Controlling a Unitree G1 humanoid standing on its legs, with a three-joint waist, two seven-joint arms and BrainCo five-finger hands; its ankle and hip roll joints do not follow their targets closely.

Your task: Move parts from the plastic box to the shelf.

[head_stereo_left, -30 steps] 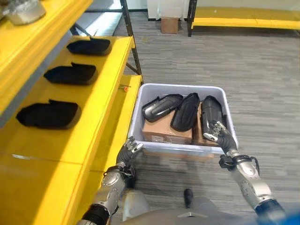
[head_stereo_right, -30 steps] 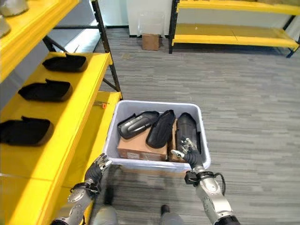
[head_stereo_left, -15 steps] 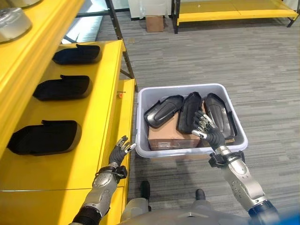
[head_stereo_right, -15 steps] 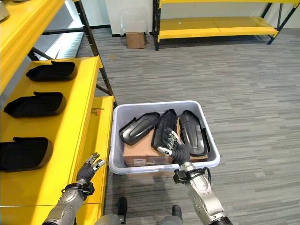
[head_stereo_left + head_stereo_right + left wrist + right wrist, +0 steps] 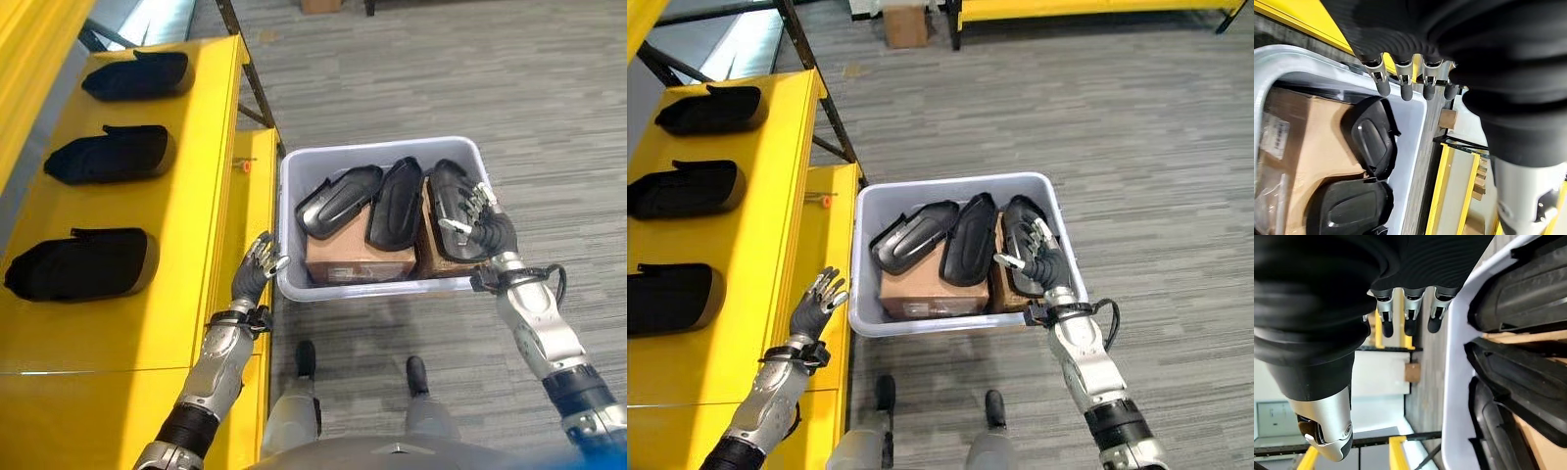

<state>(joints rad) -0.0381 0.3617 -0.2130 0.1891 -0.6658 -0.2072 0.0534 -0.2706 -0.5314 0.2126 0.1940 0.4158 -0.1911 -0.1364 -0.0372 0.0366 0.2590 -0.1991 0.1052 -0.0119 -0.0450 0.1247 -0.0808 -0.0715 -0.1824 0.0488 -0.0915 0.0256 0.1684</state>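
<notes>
A grey plastic box [image 5: 382, 145] stands on the floor beside the yellow shelf [image 5: 201, 196]. Three black parts lie in it: left [image 5: 338, 201], middle [image 5: 394, 204], right [image 5: 449, 201]. Three more black parts [image 5: 106, 154] sit in a row on the shelf. My right hand [image 5: 480, 223] hovers open over the right part at the box's right wall, and its fingers [image 5: 1410, 313] are straight and hold nothing. My left hand [image 5: 257, 269] is open by the box's front left corner, above the lower shelf board, with its fingers [image 5: 1406, 83] spread toward the box [image 5: 1415, 112].
The parts rest on cardboard boxes [image 5: 358, 259] inside the plastic box. A black shelf upright [image 5: 245, 69] slants behind the box. Grey floor lies to the right and front. Another yellow rack [image 5: 1068, 8] and a small carton [image 5: 904, 22] stand far back.
The view has tilted further down. My right hand has moved a little and is over the right part. My left hand stays open by the box's left corner.
</notes>
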